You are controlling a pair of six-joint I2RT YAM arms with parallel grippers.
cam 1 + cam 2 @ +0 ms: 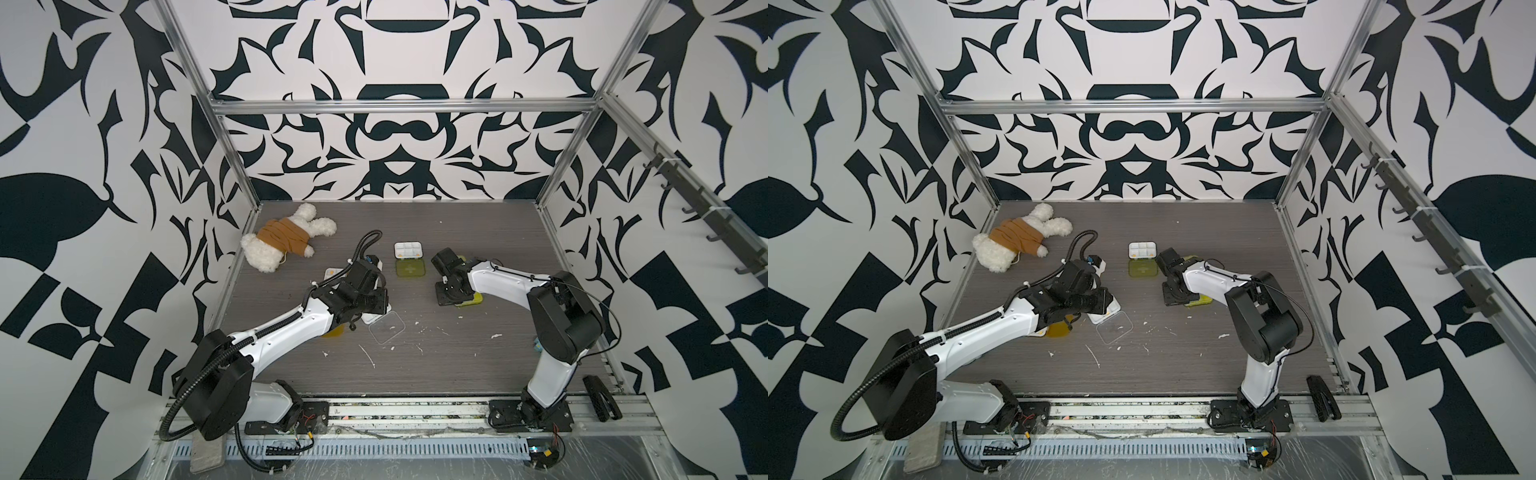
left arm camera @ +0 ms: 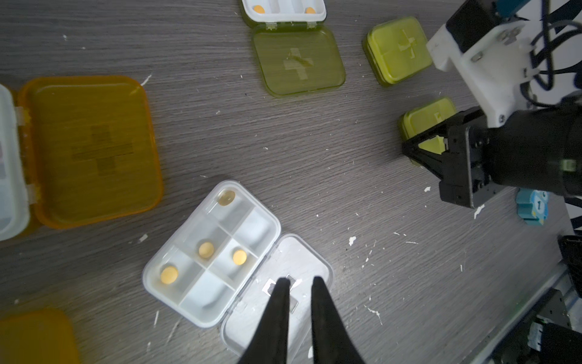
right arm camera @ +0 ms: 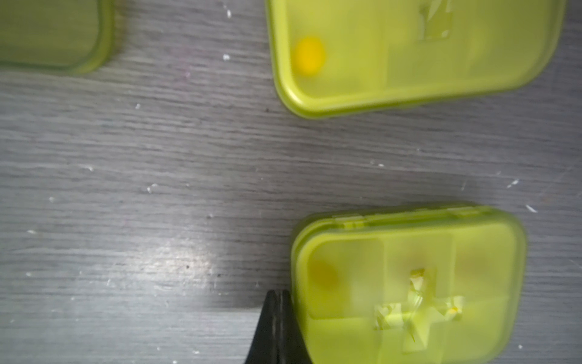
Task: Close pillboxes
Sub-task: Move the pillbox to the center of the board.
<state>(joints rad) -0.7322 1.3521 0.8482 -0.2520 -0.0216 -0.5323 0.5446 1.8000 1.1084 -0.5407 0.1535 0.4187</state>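
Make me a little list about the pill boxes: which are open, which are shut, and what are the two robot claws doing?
Left gripper: jaws slightly apart, empty, over the flat lid of the clear plastic six-compartment pillbox
Right gripper: shut, tip at the edge of the closed yellow-green translucent pillbox
Open: that clear pillbox; yellow-green pillbox with white tray; amber translucent pillbox
Also closed: second yellow-green pillbox
Pills: four pills in the clear tray
Unsure: second amber pillbox, mostly out of frame
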